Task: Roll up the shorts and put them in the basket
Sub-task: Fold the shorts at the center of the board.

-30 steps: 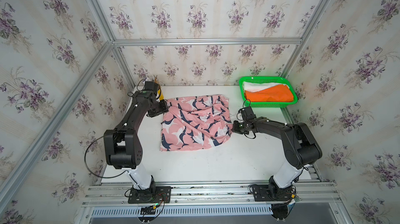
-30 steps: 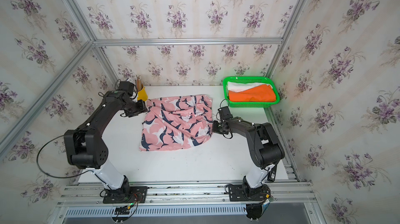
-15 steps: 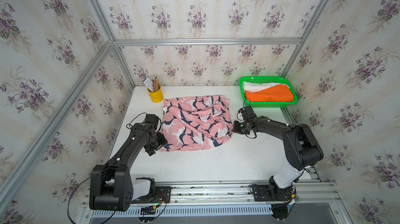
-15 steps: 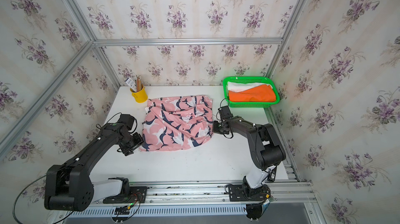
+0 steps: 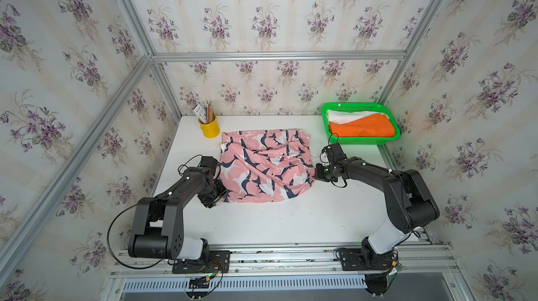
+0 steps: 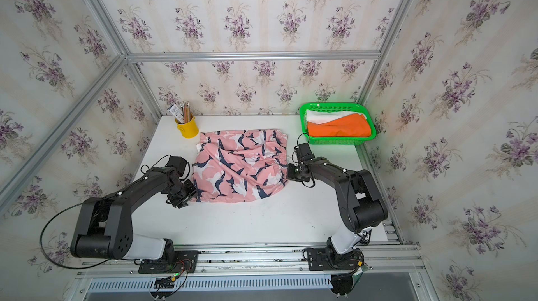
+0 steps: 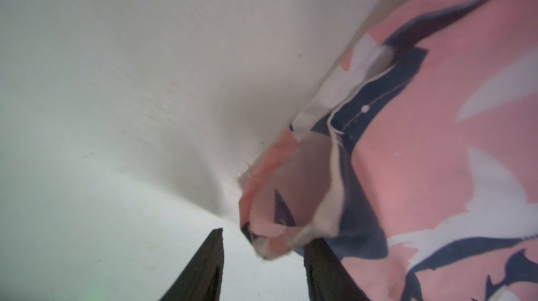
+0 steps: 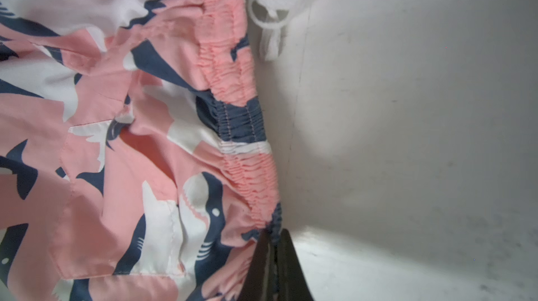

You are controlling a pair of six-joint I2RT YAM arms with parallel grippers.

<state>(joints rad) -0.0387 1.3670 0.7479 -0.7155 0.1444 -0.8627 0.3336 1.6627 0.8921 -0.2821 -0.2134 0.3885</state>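
**Pink shorts at the moment of grasp.** The pink shorts point(image 5: 263, 165) lay spread and creased on the white bench point(image 5: 276, 226), with the waistband towards the right arm and the hems towards the left. The right pincer point(image 8: 273, 235) was clamped tight on the elastic waistband. The left pincer point(image 7: 266, 238) stood partly open at the near hem corner, with a fold of cloth between its fingers point(image 7: 203, 270). These fingers had not yet closed on the cloth. The orange shorts point(image 5: 364, 128) rested on the white shorts point(image 5: 340, 116) in the green basket point(image 5: 364, 141) at the far right corner.
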